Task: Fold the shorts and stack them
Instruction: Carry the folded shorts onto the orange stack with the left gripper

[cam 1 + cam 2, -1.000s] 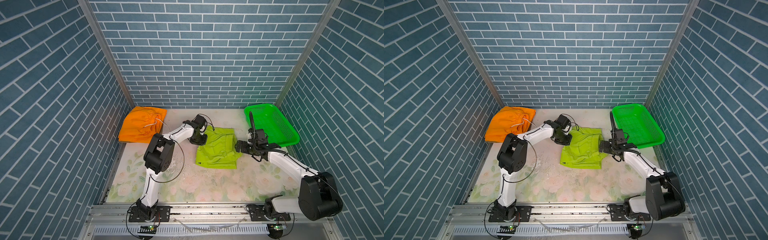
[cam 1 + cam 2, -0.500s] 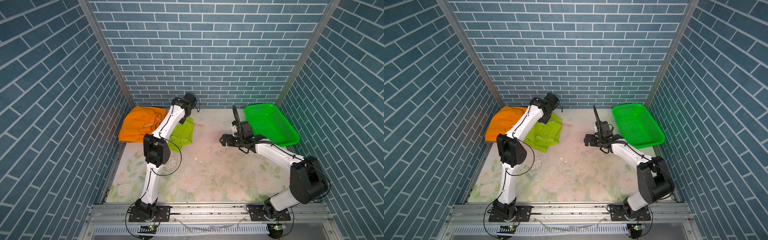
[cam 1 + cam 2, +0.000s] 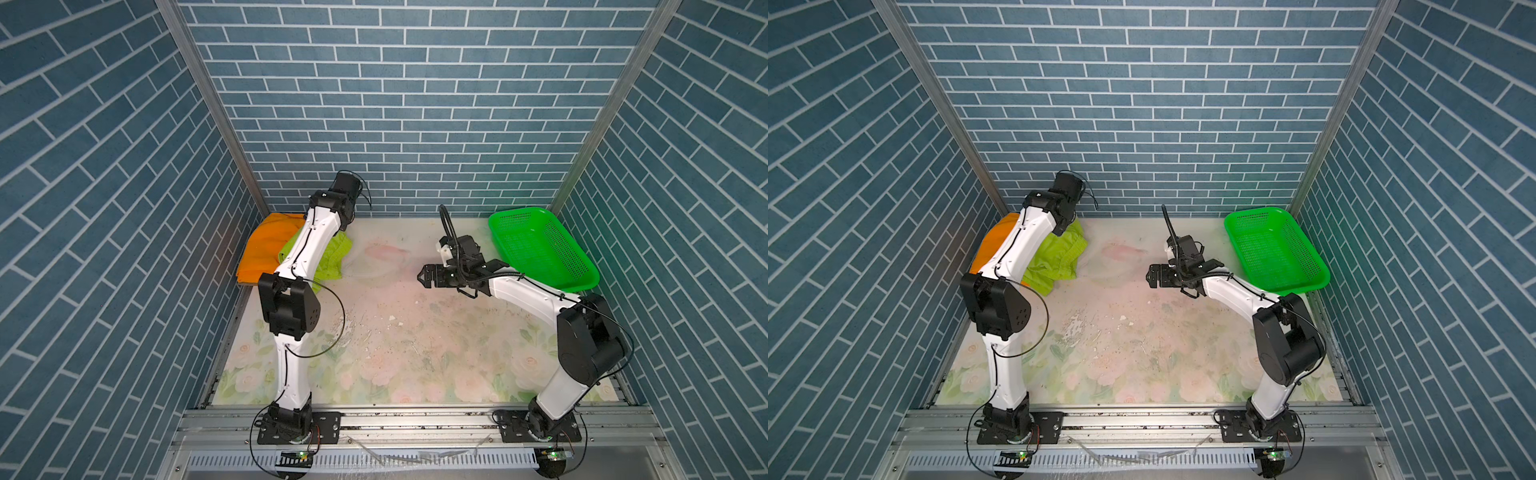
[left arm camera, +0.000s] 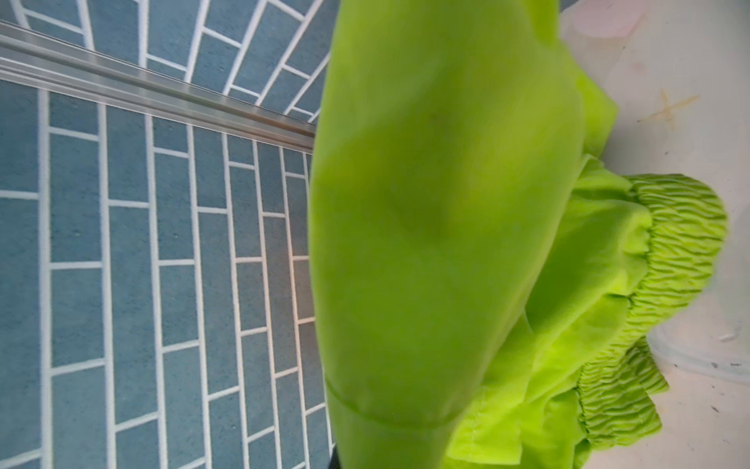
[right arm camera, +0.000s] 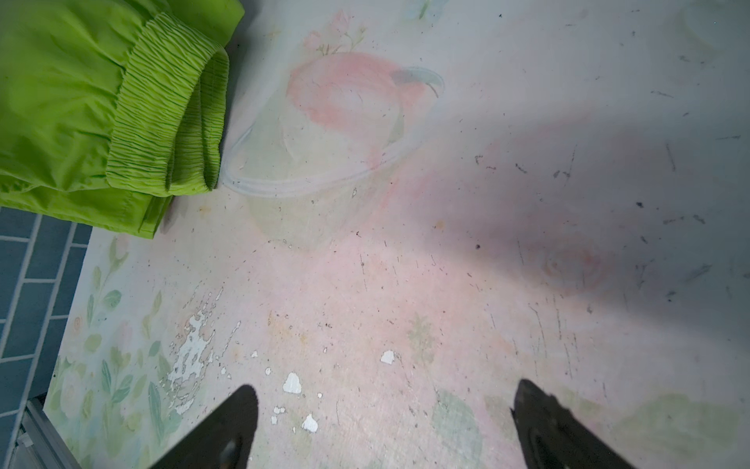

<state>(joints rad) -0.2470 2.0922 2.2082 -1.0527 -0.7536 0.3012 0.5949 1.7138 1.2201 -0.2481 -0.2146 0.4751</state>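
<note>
— Where are the shorts?
— Far left. The orange shorts (image 3: 264, 249) lie in the corner. The lime green shorts (image 3: 1059, 259) overlap their right edge, long axis far-to-near, waistband facing right, far end raised.
— Arms?
— My left gripper (image 3: 1066, 226) is clenched on that raised end, forearm reaching far, wrist bent down. My right gripper (image 3: 424, 277) is spread and empty, tilted above the table (image 3: 395, 332), pointing down and to the left.

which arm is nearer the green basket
Right. The right arm sits right beside the basket; the left arm is across the table, over the lime shorts.
</note>
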